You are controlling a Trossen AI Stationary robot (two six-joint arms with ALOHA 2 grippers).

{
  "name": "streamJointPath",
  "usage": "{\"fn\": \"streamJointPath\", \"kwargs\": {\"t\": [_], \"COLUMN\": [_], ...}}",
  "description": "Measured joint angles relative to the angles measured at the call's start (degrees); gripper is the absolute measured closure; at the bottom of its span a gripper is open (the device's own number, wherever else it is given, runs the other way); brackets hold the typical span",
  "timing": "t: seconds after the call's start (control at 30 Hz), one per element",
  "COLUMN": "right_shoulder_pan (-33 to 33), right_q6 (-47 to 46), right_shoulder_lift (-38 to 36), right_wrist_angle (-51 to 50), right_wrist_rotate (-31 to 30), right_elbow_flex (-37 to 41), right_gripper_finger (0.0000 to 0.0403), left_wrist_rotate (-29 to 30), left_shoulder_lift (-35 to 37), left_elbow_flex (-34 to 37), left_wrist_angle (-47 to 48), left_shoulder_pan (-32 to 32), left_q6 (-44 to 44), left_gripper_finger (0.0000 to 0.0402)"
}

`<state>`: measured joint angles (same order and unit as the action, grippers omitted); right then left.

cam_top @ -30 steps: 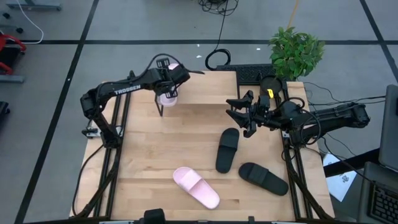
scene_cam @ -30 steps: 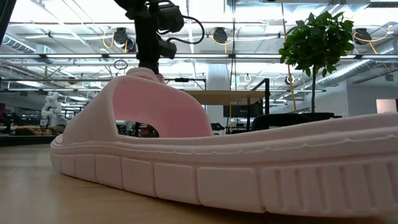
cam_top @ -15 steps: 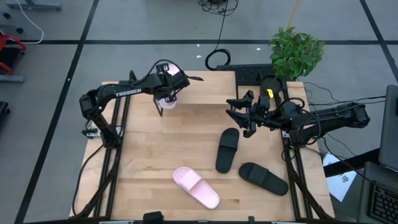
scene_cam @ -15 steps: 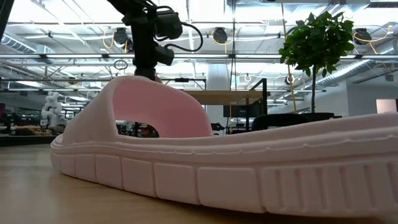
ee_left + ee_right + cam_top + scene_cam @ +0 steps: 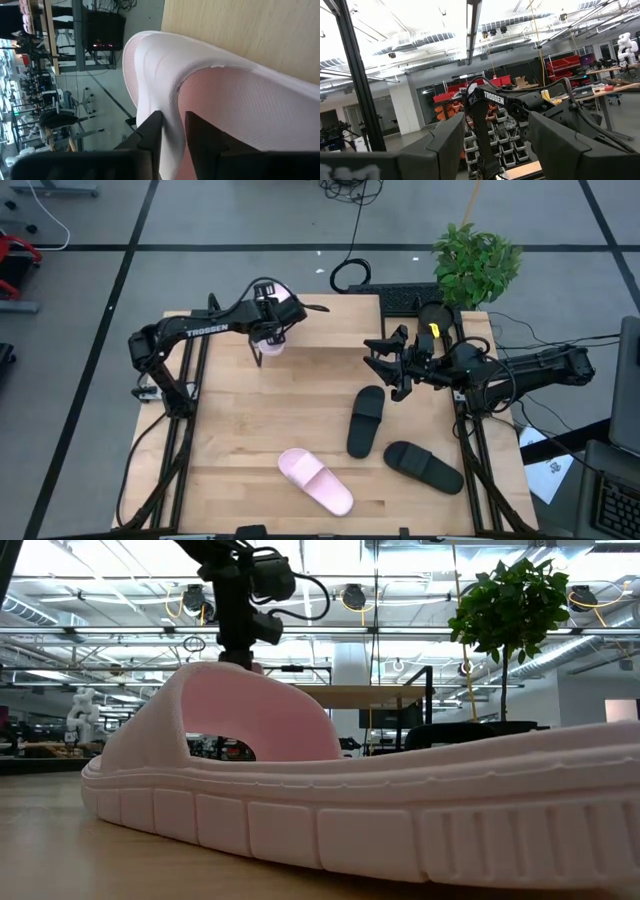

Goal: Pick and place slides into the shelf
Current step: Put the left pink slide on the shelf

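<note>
One pale pink slide (image 5: 270,337) is under my left gripper (image 5: 268,315), which is opening around it over the left end of the shelf (image 5: 330,320). In the left wrist view the same slide (image 5: 225,95) fills the picture in front of a wooden board (image 5: 240,30). The other pink slide (image 5: 315,480) lies sole-down near the table's near edge and fills the low view (image 5: 350,790). Two black slides (image 5: 366,420) (image 5: 424,465) lie on the table's right half. My right gripper (image 5: 385,363) hovers open just beyond them, touching nothing. My left gripper has a raised pink edge of the slide (image 5: 170,120) between its two fingers (image 5: 150,135); this looks like the strap's edge, with one finger on the shaded inner side. The fingers come from above. The slide is below them, and whether its lower end touches the shelf I cannot tell.
A potted plant (image 5: 476,262) and a black keyboard (image 5: 410,298) sit at the table's far right corner, beside the shelf. Bare tabletop (image 5: 240,410) lies left of the slides. In the low view my left arm (image 5: 240,600) shows above the foreground slide.
My left gripper, now opening around the pink slide, has come down a little over the shelf's left end and turned slightly. The right arm and the three slides on the table have kept still.
</note>
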<state>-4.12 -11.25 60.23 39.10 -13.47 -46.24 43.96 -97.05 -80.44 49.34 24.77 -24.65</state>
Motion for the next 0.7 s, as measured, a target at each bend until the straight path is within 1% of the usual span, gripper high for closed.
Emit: {"fn": "streamJointPath", "kwargs": {"t": [0.2,0.43,0.7], "right_shoulder_pan": [0.0,0.0,0.0], "right_q6": [0.0,0.0,0.0], "right_shoulder_lift": [0.0,0.0,0.0], "right_wrist_angle": [0.0,0.0,0.0], "right_wrist_rotate": [0.0,0.0,0.0], "right_elbow_flex": [0.0,0.0,0.0], "right_gripper_finger": [0.0193,0.0193,0.0193], "left_wrist_rotate": [-1.1,-4.6,-4.4], "left_shoulder_lift": [1.7,4.1,6.8], "left_elbow_flex": [0.1,0.2,0.2], "left_wrist_angle": [0.3,0.5,0.5], "left_shoulder_pan": [-0.1,-0.2,-0.7], "left_q6": [-0.7,-0.4,-0.7], "left_gripper_finger": [0.029,0.026,0.024]}}
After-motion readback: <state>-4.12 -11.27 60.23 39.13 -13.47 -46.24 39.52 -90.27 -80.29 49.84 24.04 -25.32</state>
